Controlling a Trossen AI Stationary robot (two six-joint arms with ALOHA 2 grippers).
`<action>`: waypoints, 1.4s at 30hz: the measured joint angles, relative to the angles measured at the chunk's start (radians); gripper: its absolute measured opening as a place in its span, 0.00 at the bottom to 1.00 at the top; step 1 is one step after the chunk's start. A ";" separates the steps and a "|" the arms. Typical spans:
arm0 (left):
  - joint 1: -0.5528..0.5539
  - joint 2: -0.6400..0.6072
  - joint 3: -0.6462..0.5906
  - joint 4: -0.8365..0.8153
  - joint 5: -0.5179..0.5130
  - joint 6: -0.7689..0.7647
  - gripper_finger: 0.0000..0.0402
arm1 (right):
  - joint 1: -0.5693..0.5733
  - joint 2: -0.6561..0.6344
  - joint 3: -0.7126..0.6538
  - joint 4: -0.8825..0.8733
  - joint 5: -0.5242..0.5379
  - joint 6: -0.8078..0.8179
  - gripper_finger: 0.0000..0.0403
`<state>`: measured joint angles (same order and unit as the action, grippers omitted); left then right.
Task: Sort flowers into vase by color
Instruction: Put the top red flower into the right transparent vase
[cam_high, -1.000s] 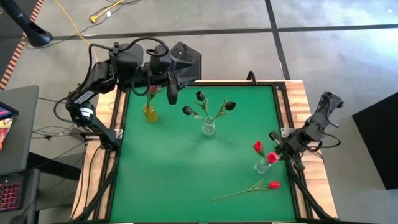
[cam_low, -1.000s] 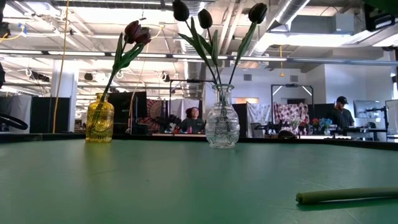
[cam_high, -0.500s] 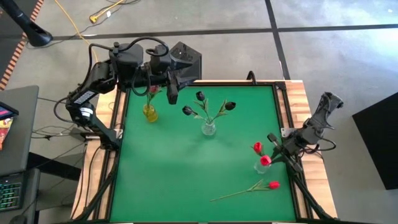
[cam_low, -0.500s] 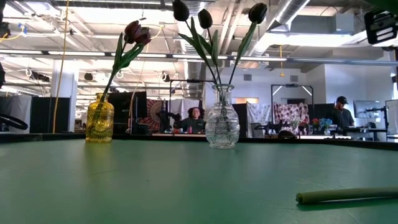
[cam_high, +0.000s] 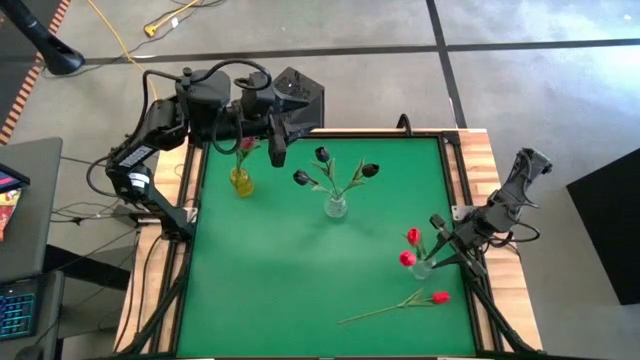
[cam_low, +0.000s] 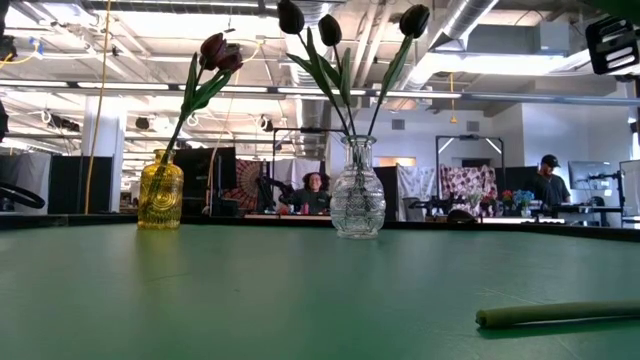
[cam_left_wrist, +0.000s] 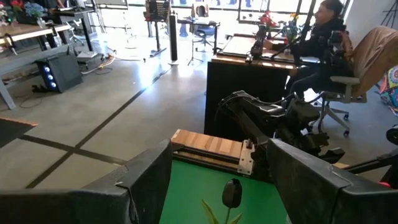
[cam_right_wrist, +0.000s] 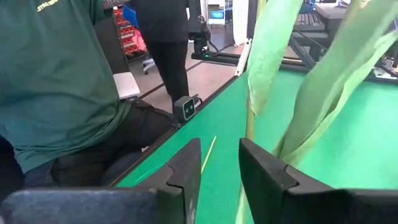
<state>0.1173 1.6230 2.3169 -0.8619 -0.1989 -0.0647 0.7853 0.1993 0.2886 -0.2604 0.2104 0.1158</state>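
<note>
**Sorting nearly done, one red tulip loose**

Scanning left to right off the clear vase at mat centre:

- Left gripper: parked up-left of the clear vase, held high above the table. Fingers apart, holding nothing. Idle.
- Yellow vase: left of the clear vase, carries the maroon tulips.
- Clear vase: three dark tulips in it, upright.
- Small vase: down-right of the clear vase, two red tulips in it, leaning.
- Loose red tulip: flat on the mat, further down-right, past the small vase.
- Right gripper: tight against the small vase. Fingers slightly apart, green stems close in front of them, nothing clamped that I can see.

Risks: the gripper is crowding a light vase with leaning stems; a sideways nudge could tip it. Thin flat stem is also easy to miss or pinch against the mat.
</note>
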 joint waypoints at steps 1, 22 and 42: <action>0.000 0.000 0.000 0.000 0.000 0.000 0.63 | 0.000 0.000 0.001 0.000 -0.001 0.000 0.36; -0.015 0.000 -0.119 -0.001 0.291 0.106 0.63 | -0.002 0.014 0.237 -0.151 -0.025 0.036 0.40; -0.292 0.001 -0.991 1.188 0.137 0.298 0.61 | -0.002 0.063 0.434 -0.158 0.183 -0.144 0.34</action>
<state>-0.1748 1.6241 1.3263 0.3261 -0.0615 0.2334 0.7830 0.2623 0.7224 -0.4187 0.3932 -0.0279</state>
